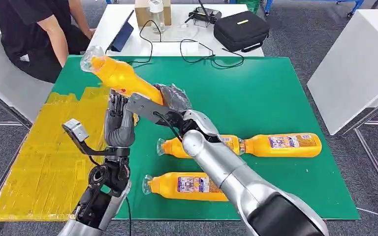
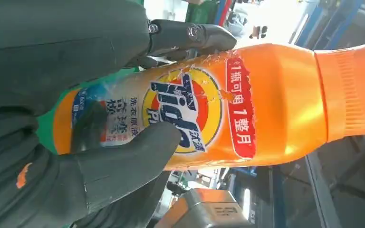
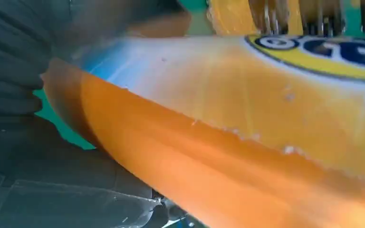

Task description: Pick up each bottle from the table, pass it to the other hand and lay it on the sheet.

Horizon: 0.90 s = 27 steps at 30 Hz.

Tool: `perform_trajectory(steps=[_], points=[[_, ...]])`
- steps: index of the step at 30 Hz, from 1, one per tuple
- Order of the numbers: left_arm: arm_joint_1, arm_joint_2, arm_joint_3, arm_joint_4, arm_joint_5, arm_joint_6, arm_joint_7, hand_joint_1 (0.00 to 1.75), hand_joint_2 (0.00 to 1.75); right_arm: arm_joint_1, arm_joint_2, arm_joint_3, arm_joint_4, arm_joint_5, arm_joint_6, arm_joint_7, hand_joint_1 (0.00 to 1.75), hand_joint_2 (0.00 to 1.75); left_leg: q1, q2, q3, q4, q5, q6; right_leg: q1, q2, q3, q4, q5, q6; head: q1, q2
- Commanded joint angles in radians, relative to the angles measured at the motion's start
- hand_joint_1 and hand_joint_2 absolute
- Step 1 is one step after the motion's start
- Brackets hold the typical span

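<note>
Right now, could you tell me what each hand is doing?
Left hand: open next to the raised bottle.
Right hand: grips that bottle, at its base end.

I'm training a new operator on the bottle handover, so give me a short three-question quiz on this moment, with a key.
1. True or false: both the left hand and the right hand are on the raised bottle.
2. How many bottles lie on the green mat?
A. one
B. two
C. three
3. Fill in: the yellow sheet lies on the robot's ____ side of the table.

Key:
1. False; only the right hand holds it, the left hand is open next to it.
2. C: the near bottle, the middle bottle and the far right bottle.
3. left
</note>
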Motion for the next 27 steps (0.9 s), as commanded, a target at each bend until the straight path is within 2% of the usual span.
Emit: perform_trajectory(steps=[1,10,15,21,23,27], points=[[0.016,0.035,-0.013,-0.053,-0.012,0.006,0.01,0.0,1.75,0.023,-0.001,0.4,0.018,-0.052,0.04,0.025,1.75,1.75,0.0,0.002,0.005,-0.001,-0.001,0.001,0.001,0.0,0.005,-0.002,-0.001,-0.003,0.0,0.0],[0.068,0.064,-0.002,-0.094,-0.009,0.02,-0.002,0.0,1.75,0.037,-0.001,0.476,-0.042,-0.052,0.039,0.043,1.68,1.75,0.001,-0.001,0.005,-0.001,-0.001,0.001,0.002,-0.004,0.006,-0.002,-0.002,-0.004,0.0,0.0],[0.087,0.069,-0.001,-0.111,-0.003,0.021,-0.003,0.0,1.75,0.058,-0.001,0.473,-0.057,-0.048,0.041,0.036,1.66,1.75,0.0,-0.001,0.002,-0.001,0.0,0.001,0.001,-0.003,0.002,-0.002,-0.001,-0.002,-0.001,0.0],[0.083,0.067,-0.006,-0.099,0.0,0.022,-0.003,0.0,1.75,0.087,-0.001,0.475,-0.078,-0.035,0.044,0.028,1.61,1.75,0.001,-0.002,0.007,-0.003,-0.001,0.001,0.003,-0.006,0.008,-0.004,-0.002,-0.005,0.0,0.0],[0.081,0.067,-0.007,-0.096,0.0,0.022,-0.003,0.0,1.75,0.091,-0.001,0.475,-0.081,-0.034,0.045,0.027,1.61,1.75,0.001,-0.002,0.003,-0.001,0.0,0.001,0.002,-0.004,0.004,-0.002,-0.001,-0.003,0.0,0.0],[0.081,0.067,-0.007,-0.096,0.0,0.022,-0.003,0.0,1.75,0.091,-0.001,0.475,-0.081,-0.034,0.045,0.027,1.61,1.75,0.001,-0.002,0.003,-0.002,0.0,0.001,0.002,-0.005,0.004,-0.002,-0.002,-0.003,0.0,0.0]])
